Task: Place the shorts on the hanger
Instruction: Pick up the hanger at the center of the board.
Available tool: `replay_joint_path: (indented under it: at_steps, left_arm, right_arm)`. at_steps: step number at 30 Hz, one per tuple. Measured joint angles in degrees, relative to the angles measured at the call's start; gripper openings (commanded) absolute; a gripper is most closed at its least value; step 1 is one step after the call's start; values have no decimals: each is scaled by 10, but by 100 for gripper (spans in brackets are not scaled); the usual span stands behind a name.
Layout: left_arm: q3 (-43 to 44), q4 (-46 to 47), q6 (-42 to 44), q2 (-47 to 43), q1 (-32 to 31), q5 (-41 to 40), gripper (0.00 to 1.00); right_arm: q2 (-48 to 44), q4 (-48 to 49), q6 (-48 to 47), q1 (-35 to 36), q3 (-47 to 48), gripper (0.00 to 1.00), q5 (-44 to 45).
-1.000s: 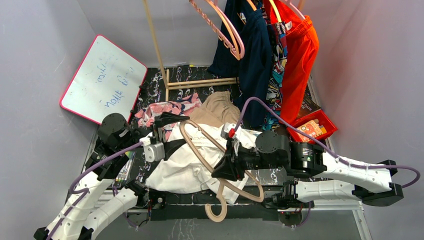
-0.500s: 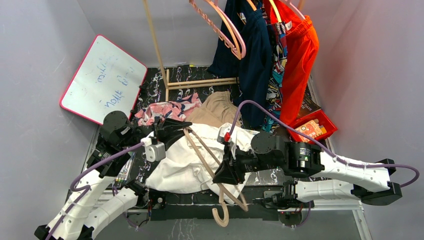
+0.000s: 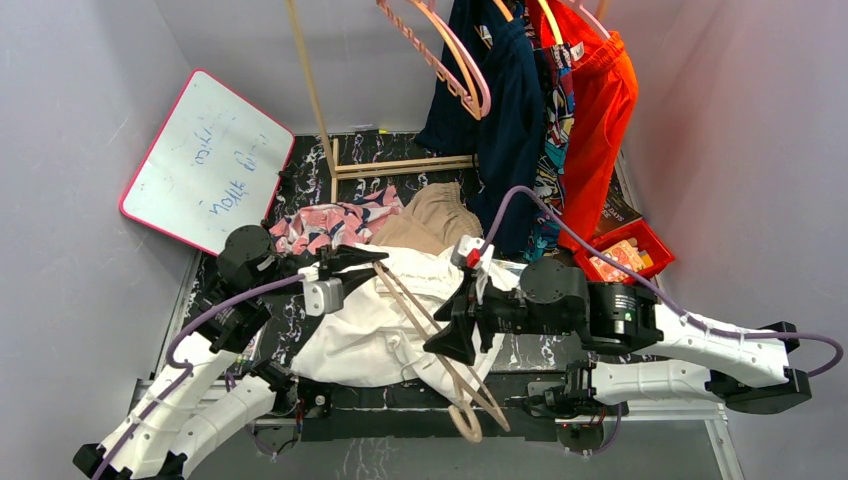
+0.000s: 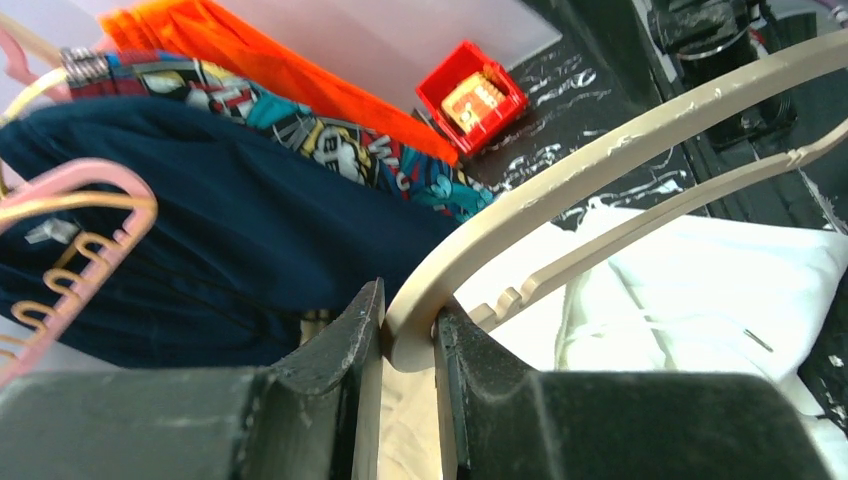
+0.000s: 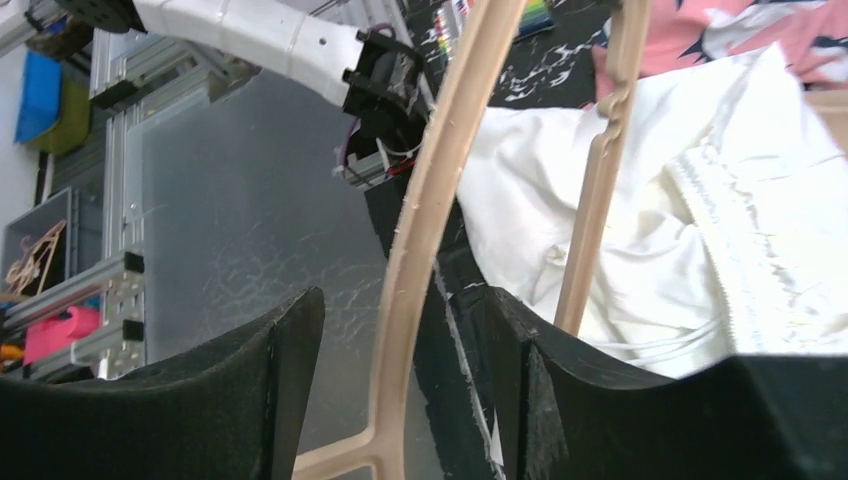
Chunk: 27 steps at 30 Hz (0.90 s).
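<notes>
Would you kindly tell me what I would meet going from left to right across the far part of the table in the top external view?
Whiteboard → pink patterned garment → tan shorts → red bin.

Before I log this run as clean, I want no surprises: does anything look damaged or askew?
The hanger looks scuffed, with white flecks along its upper arm. It slants over the shorts, pinched at one end by the left gripper.

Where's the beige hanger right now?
The hanger slants over the shorts, centre of the top view; left gripper clamps its far end, right gripper straddles one arm.
</notes>
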Motion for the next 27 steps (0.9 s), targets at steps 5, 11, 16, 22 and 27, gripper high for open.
replay_joint_path:
  at_steps: [5,11,16,22,27]
  left_arm:
    - [-60,28,-36,-11,0,-47,0]
    - [-96,46,-94,-20,0,-119,0]
    - [-110,76,-186,-27,0,-191,0]
    - [-136,110,-261,-54,0,-257,0]
    - [-154,110,-285,-87,-1,-287,0]
  right_arm:
    - [-37,4,-8,0,0,71,68]
    - [-154,25,-17,0,-28,71,199]
    - [-257,39,-5,0,-83,70,280]
    - [-294,34,18,0,-147,71,325]
    - [-312,39,22,0,-156,71,340]
